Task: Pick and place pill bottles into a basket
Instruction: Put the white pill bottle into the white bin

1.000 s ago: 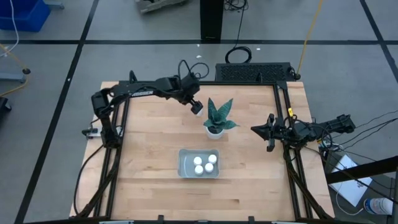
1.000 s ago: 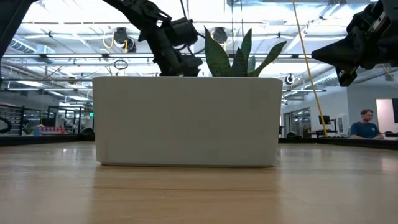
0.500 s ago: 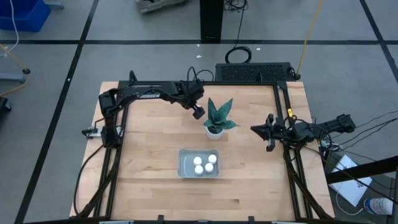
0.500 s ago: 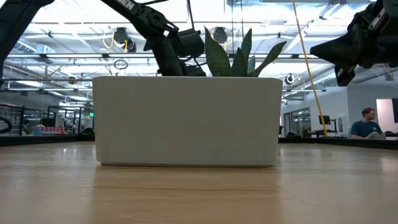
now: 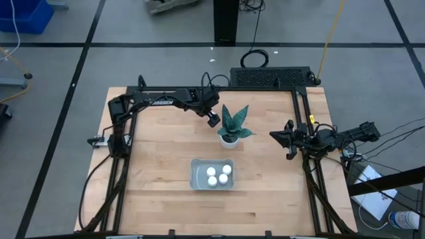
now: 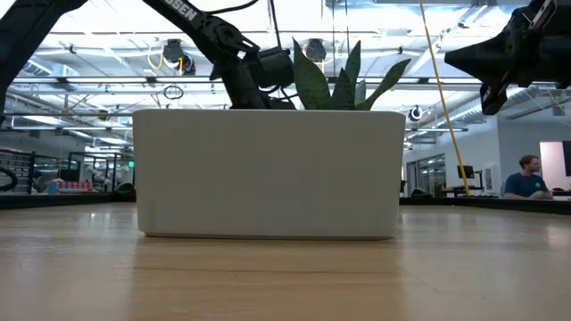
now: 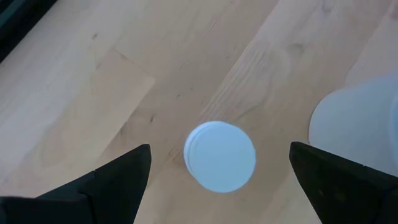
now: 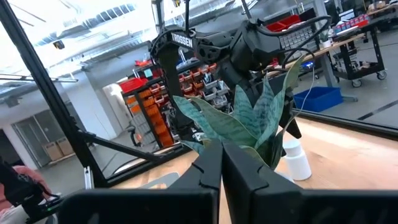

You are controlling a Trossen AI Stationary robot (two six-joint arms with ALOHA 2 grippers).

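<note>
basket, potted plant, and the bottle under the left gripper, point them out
basket (image 5: 196, 180): high view, its left rim.
potted plant (image 5: 232, 122): high view, its leaves.
pill bottle (image 7: 220, 155): left wrist view, its white cap.

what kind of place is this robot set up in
Most likely a robotics lab or workshop on an open industrial floor. The light wooden table stands on grey concrete marked with dark floor lines, shelving with red and orange bins fills the background, and a person sits at a far workstation.

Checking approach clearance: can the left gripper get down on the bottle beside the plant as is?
Probably yes. The left gripper hangs open above the pill bottle, cap centred between its fingers, bare table around. The plant pot is close on one side.
</note>
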